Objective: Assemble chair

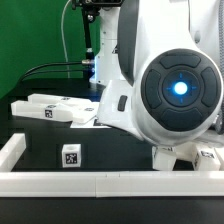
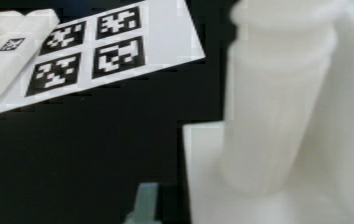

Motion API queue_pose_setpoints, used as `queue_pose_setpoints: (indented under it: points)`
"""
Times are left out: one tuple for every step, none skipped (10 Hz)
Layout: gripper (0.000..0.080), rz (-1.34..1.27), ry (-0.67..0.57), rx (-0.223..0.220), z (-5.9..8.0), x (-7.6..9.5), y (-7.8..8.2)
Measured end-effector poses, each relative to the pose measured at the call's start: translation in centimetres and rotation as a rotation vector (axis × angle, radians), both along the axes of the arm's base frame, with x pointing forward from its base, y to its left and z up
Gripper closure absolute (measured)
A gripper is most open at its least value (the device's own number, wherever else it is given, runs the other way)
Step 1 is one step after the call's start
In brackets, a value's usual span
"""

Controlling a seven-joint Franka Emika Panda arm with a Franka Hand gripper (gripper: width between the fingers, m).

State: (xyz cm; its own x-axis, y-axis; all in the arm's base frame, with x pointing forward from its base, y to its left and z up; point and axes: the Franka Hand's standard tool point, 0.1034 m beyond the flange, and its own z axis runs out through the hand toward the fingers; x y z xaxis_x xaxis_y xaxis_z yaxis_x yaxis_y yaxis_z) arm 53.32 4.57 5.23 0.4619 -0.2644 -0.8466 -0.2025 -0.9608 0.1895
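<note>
Close to the wrist camera a tall blurred white chair part (image 2: 284, 130) fills one side of the wrist view, standing in my gripper (image 2: 151, 207). Only one thin grey fingertip (image 2: 145, 203) shows, against the part's edge, and that edge is between the jaws; they are shut on it. In the exterior view the arm's big white body (image 1: 165, 90) hides the gripper. Loose chair parts lie on the black table: a long white tagged piece (image 1: 45, 108) at the exterior view's left, a small tagged block (image 1: 70, 155) in front, and another tagged piece (image 1: 205, 155) at the right.
The marker board (image 2: 85, 50) with its four tags lies flat beyond the white part. A long white border rail (image 1: 100, 182) runs along the table's front and up its left side (image 1: 12, 150). A green backdrop stands behind.
</note>
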Motion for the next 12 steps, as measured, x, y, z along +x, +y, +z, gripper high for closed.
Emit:
queue_pose_setpoints:
  points:
    - [0.0767, 0.002, -0.010, -0.006, 0.2, -0.1, 0.1]
    - [0.0767, 0.005, -0.003, -0.005, 0.0, 0.1, 0.0]
    - [0.0767, 0.006, -0.014, -0.002, 0.3, 0.1, 0.1]
    - [0.0767, 0.002, -0.013, -0.003, 0.4, -0.1, 0.0]
    - [0.0767, 0.000, -0.010, -0.004, 0.2, -0.1, -0.1]
    - [0.0576, -0.001, -0.011, -0.004, 0.2, -0.1, -0.1]
    - [0.0576, -0.002, -0.011, -0.004, 0.1, -0.1, -0.2]
    - [0.0381, -0.003, -0.011, -0.004, 0.1, -0.1, -0.2]
    - [0.0245, -0.005, -0.012, -0.004, 0.2, -0.1, -0.4]
    - [0.0180, -0.007, -0.025, 0.000, 0.6, 0.6, -0.7]
    - [0.0180, -0.009, -0.066, 0.003, 1.1, 1.5, -0.8]
    - [0.0156, -0.013, -0.091, 0.004, 1.9, 1.9, -0.8]
